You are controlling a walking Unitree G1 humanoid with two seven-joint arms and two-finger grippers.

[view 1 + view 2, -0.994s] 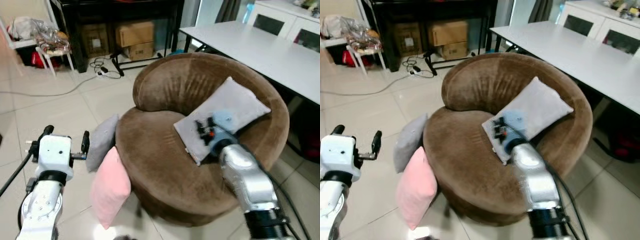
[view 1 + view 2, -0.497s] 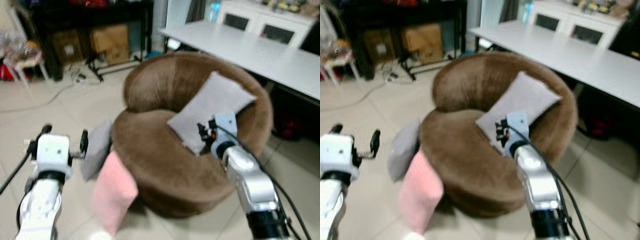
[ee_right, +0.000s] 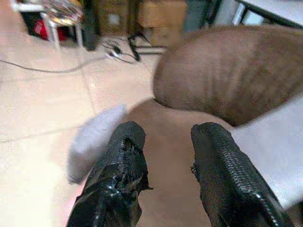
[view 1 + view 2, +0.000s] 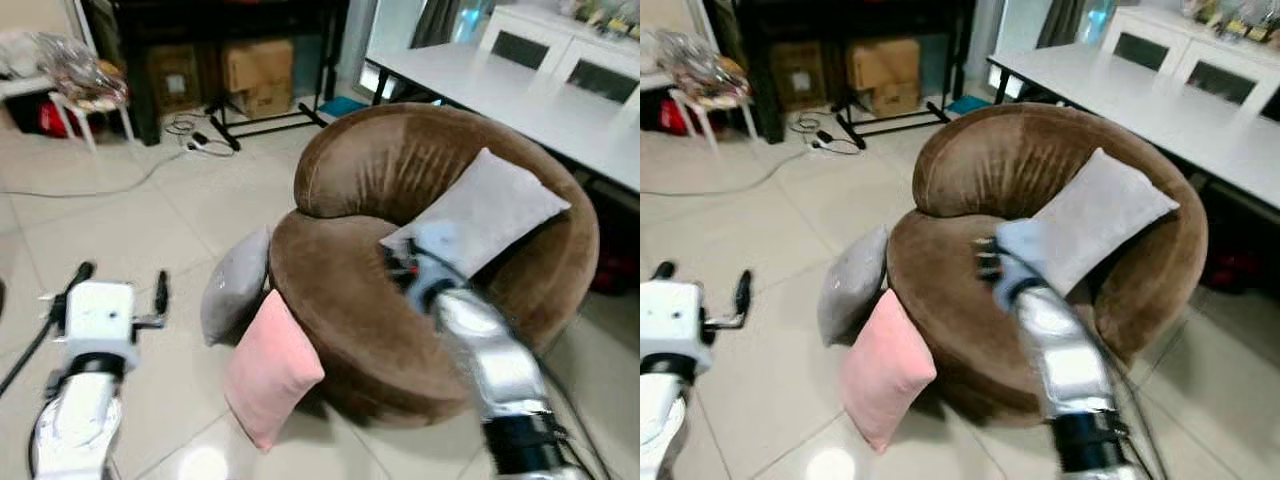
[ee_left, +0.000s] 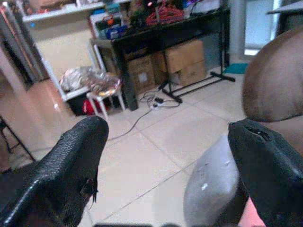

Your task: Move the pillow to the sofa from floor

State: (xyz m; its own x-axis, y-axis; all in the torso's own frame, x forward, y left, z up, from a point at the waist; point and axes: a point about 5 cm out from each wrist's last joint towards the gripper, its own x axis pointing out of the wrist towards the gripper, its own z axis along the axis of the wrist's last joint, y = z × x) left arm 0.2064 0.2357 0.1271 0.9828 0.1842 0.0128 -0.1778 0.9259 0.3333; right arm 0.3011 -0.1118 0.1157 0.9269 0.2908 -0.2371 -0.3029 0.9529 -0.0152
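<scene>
One light grey pillow point(image 4: 485, 208) is already up on the round brown sofa point(image 4: 350, 300), leaning against its back cushion, so that part looks done. Two are left on the tile floor point(image 4: 130, 220): a darker grey pillow point(image 4: 237, 286) propped against the sofa's side and a pink pillow point(image 4: 270, 365) leaning just in front of it. I'd call the job partly finished, with either of those likely next.

The right hand point(image 3: 163, 156) is over the sofa seat, right beside the light grey pillow, fingers point(image 3: 124, 142) parted with nothing between them. The arm is motion-blurred in the head views, so exactly how close it sits to the pillow edge is hard to say. The left hand point(image 4: 120, 290) hangs out over bare floor, the darker grey pillow just off to its inner side; its fingers point(image 5: 75, 156) are spread wide and empty.

The pink pillow barely peeks in at the corner of the left wrist view, and the sofa's far side is hidden behind its own backrest.
</scene>
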